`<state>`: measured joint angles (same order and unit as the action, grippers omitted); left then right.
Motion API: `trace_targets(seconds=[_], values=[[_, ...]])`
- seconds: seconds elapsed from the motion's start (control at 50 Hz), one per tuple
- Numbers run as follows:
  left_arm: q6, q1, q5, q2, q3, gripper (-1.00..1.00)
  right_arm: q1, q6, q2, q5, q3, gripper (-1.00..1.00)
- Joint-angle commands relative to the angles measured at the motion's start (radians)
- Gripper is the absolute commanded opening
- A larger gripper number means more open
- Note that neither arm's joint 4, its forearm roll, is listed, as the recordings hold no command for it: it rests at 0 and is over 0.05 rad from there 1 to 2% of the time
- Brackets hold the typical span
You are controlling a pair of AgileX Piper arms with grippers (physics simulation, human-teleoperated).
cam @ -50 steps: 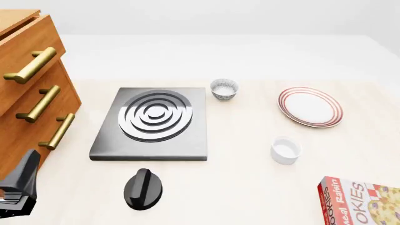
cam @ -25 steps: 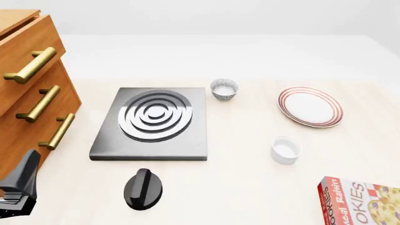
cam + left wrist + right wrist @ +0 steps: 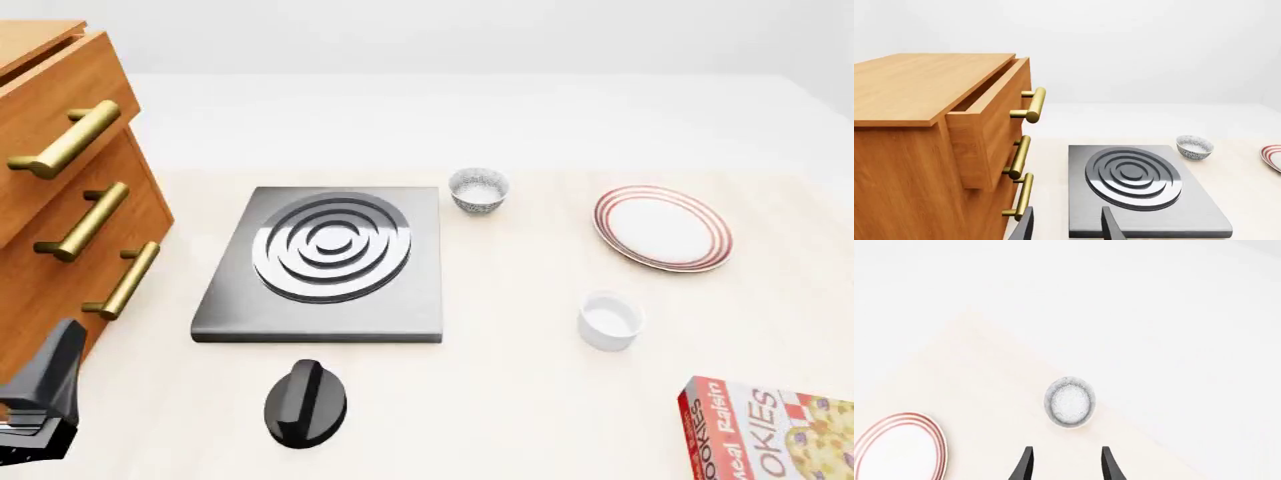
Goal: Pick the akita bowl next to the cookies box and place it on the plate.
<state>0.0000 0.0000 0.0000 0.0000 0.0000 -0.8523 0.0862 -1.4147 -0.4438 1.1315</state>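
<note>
In the right wrist view a speckled akita bowl [image 3: 1069, 402], white inside, sits near the table's edge, ahead of my open right gripper [image 3: 1067, 449] and apart from it. That bowl lies outside the front view. The plate [image 3: 894, 450] with red rings lies beside it and also shows as the plate [image 3: 662, 227] at the right of the table. The cookies box [image 3: 767, 430] is at the front right corner. A second bowl [image 3: 478, 189] of the same kind stands by the stove. My left gripper [image 3: 1067, 210] is open and empty, near the drawers.
A grey stove plate [image 3: 327, 262] with rings occupies the middle left, with a black knob [image 3: 304, 402] in front of it. A plain white cup [image 3: 611, 320] stands between plate and box. A wooden drawer cabinet [image 3: 67, 200] with brass handles fills the left; its top drawer is ajar.
</note>
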Motion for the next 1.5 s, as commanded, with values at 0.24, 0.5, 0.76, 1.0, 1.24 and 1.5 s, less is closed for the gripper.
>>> trace_targets(seconds=[0.24,0.5,0.76,1.0,1.24,1.5], values=[[0.000,0.000,0.000,0.000,0.000,1.00,-0.080,0.037,-0.191,-0.042,0.159,1.00],[0.000,0.000,0.000,0.000,0.000,1.00,-0.144,0.031,-0.282,-0.024,0.197,1.00],[0.000,0.000,0.000,0.000,0.000,1.00,-0.151,0.031,-0.364,0.010,0.225,1.00],[0.000,0.000,0.000,0.000,0.000,1.00,-0.142,0.020,-0.427,0.018,0.263,1.00],[0.000,0.000,0.000,0.000,0.000,1.00,-0.144,0.010,-0.490,0.045,0.277,1.00],[0.000,0.000,0.000,0.000,0.000,1.00,-0.115,-0.011,-0.536,0.063,0.279,1.00]])
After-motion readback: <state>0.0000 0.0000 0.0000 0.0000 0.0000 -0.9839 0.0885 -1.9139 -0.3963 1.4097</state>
